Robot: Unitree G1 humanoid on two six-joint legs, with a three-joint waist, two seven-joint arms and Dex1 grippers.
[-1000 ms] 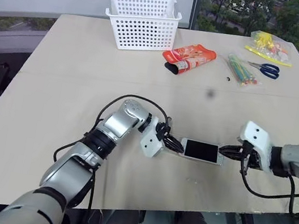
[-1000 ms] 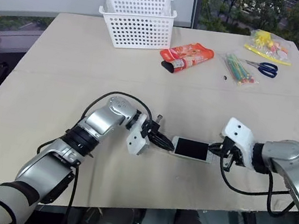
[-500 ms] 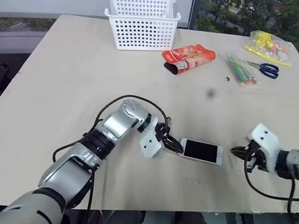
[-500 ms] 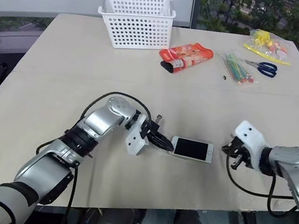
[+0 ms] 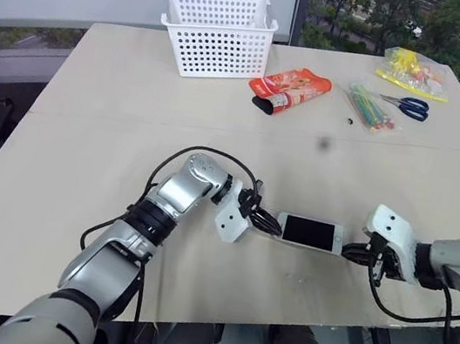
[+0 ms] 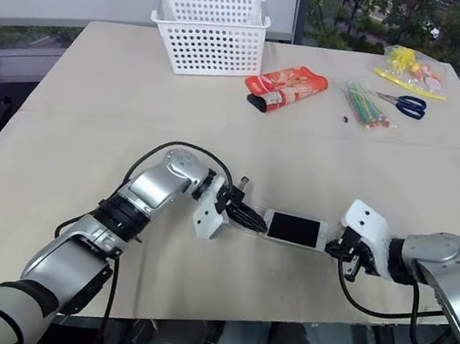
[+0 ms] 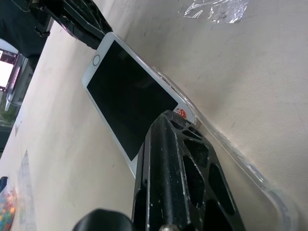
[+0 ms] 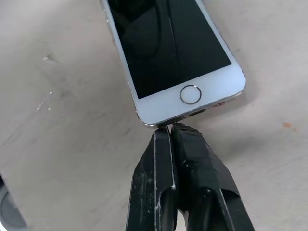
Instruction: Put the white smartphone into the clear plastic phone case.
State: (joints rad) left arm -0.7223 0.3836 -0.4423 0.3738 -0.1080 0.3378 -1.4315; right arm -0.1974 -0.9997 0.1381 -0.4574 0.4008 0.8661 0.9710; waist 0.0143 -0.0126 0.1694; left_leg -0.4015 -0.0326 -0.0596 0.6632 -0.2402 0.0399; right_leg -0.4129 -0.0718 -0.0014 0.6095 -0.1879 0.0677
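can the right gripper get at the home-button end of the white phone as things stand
Probably yes: the right gripper, shut, sits right at the white smartphone's home-button edge with nothing between them.

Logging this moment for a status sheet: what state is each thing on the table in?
Phone: flat, screen up.
Clear case: lies along the phone's edge, phone not fully seated.
Left pincer: shut, at one end of the phone.
Right pincer: shut, tips against the phone's home-button end.
Basket: upright.
Scissors: closed.
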